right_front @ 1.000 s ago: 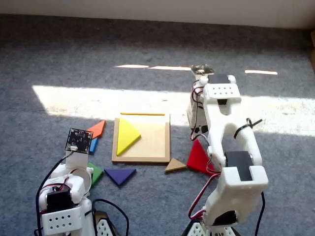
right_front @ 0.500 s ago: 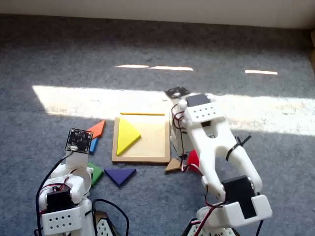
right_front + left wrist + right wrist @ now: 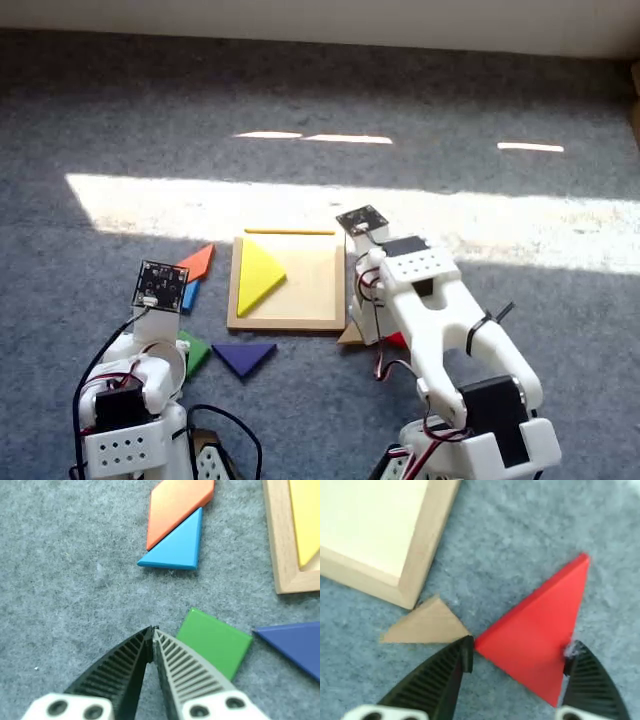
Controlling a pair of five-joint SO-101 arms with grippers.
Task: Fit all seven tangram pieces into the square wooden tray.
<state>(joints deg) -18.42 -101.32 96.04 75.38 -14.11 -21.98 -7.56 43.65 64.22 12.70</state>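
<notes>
Right tool (image 3: 517, 652): low over grey carpet (image 3: 120, 110), jaws apart, one finger on each side of red triangle (image 3: 540, 630), tips at or just off its edges; cannot tell if pressing. Small tan triangle (image 3: 425, 625) just beside red one, corner to corner, near tray corner. Left tool (image 3: 152, 632): jaws together, nothing between, tip over bare carpet just beside green square (image 3: 215, 642). Square wooden tray (image 3: 287, 322) flat on carpet between the arms. Inside: yellow triangle (image 3: 257, 275) only, along the left wall. Outside, left of tray: orange parallelogram (image 3: 177, 502) touching blue triangle (image 3: 175, 547); green square and dark blue triangle (image 3: 295, 645) near the tray's near-left corner.
</notes>
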